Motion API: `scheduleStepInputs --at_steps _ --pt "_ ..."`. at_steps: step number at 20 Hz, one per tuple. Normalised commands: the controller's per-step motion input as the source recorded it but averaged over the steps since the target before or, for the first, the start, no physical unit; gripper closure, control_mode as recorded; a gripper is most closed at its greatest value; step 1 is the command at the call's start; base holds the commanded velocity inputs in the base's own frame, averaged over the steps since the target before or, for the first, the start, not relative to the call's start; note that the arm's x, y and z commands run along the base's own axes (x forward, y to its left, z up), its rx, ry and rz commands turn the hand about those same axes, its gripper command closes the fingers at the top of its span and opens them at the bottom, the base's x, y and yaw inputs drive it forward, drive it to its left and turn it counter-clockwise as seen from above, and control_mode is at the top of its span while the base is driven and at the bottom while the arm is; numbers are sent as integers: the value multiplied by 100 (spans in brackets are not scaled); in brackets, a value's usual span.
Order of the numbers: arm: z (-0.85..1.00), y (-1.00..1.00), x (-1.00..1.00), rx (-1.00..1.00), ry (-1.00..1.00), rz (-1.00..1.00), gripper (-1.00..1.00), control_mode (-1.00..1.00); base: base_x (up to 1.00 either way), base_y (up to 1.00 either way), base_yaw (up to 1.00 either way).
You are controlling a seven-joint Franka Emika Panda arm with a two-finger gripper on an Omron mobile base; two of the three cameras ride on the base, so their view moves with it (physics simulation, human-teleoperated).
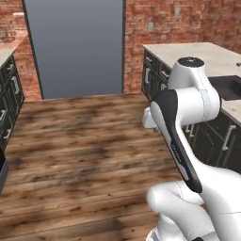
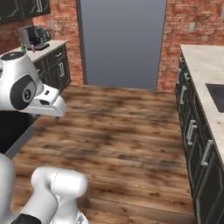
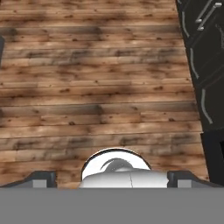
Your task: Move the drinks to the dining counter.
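The hand [image 3: 112, 179], fingers spread wide and empty, faces the wooden floor [image 3: 96, 87].

On the far left counter [image 2: 43, 48] in the right base view we make out a dark machine [image 2: 35, 36] and two tiny specks, green [image 2: 24, 49] and pink [image 2: 33, 48], too small to identify. The right counter's black inset [image 2: 216, 96] is cut by the frame edge, and our arm [image 1: 181, 136] hides cabinets [image 1: 155, 77]
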Motion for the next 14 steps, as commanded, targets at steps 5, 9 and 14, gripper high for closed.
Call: scheduleStepInputs --at_steps 5,9,14 --pt "0 0 0 0 0 0 -100 100 100 -2 7" --pt "0 0 0 0 0 0 -100 100 100 32 7" --pt "0 0 0 0 0 0 -100 100 100 21 13"
